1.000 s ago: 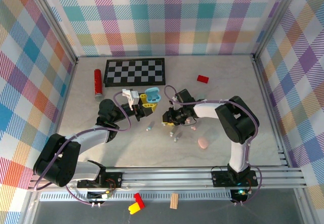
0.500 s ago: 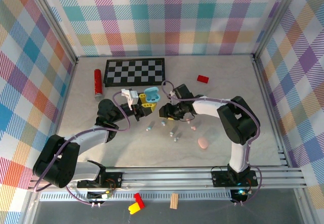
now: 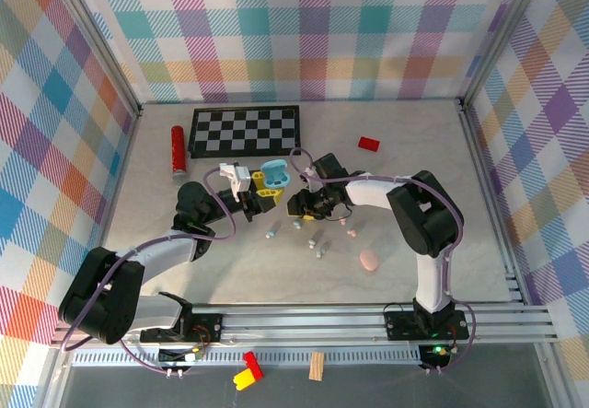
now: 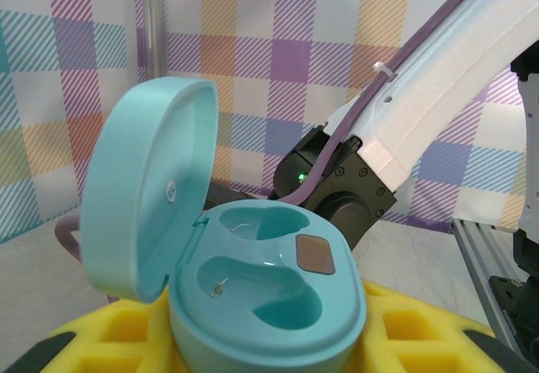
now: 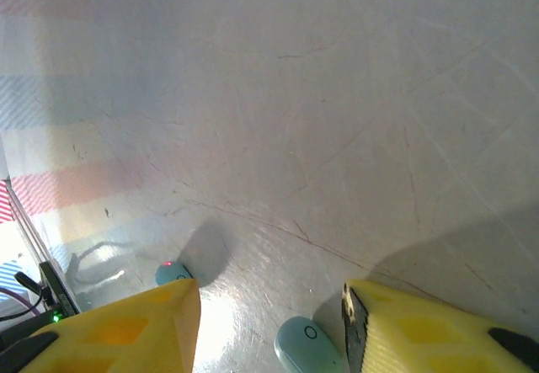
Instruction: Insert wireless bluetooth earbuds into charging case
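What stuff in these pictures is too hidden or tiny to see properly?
- Top view: the loose earbuds are too small to tell their shapes.
- Right wrist view: a teal earbud by the right claw is cut off by the bottom edge.
- Same view: another teal piece is half hidden behind a yellow finger.
- Left wrist view: the bottom edge cuts off the charging case, so the grip of the left claw is unclear.

Table (image 3: pixel 414 164); earbuds (image 3: pixel 318 252); checkerboard (image 3: pixel 244 132); red block (image 3: pixel 369 144)

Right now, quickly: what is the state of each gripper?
Left gripper: closed on the open teal charging case.
Right gripper: open, holding nothing.
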